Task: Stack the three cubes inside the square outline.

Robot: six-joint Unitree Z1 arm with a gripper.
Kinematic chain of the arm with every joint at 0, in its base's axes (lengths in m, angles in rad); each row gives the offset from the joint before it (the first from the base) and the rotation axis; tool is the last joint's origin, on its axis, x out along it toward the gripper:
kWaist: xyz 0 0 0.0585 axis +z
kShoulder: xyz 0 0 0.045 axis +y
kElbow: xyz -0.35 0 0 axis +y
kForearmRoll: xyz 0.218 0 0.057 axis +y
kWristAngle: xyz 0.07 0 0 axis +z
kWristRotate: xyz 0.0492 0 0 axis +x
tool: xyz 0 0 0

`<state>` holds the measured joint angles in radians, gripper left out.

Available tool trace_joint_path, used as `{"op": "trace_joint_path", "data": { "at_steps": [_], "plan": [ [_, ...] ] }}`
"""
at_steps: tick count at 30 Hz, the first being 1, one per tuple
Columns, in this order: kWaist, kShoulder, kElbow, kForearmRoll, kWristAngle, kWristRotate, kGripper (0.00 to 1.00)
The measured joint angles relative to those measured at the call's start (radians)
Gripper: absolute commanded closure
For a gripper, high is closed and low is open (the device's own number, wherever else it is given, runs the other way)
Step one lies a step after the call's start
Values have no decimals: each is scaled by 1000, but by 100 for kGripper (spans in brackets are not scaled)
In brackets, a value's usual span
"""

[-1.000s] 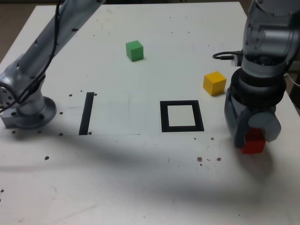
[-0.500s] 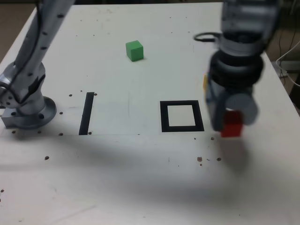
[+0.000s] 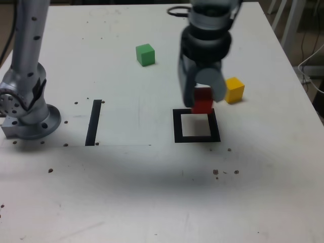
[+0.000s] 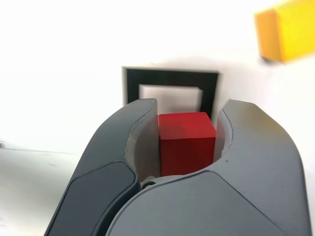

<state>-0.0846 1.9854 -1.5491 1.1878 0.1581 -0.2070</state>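
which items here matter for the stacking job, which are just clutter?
Job: red cube held in the gripper; yellow cube; green cube; square outline.
Clutter: straight black strip; dark specks on the table.

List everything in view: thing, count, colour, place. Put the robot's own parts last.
red cube: 1, red, held in the gripper above the far edge of the square outline.
yellow cube: 1, yellow, on the table, toward the exterior view's right of the gripper.
green cube: 1, green, far side of the table.
square outline: 1, black frame with white centre, mid-table.
black strip: 1, black, toward the exterior view's left of the outline.
table: 1, white, speckled.
gripper: 1, grey, shut on the red cube.
arm base: 1, silver, exterior view's left edge.
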Motion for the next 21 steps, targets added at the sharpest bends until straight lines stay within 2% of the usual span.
{"op": "trace_joint_path", "data": {
  "at_steps": [8, 21],
  "plan": [
    [4, -59, 106, -43, -7, 7, 81],
    [4, -51, 190, -182, -17, 16, 81]
  ]
}}
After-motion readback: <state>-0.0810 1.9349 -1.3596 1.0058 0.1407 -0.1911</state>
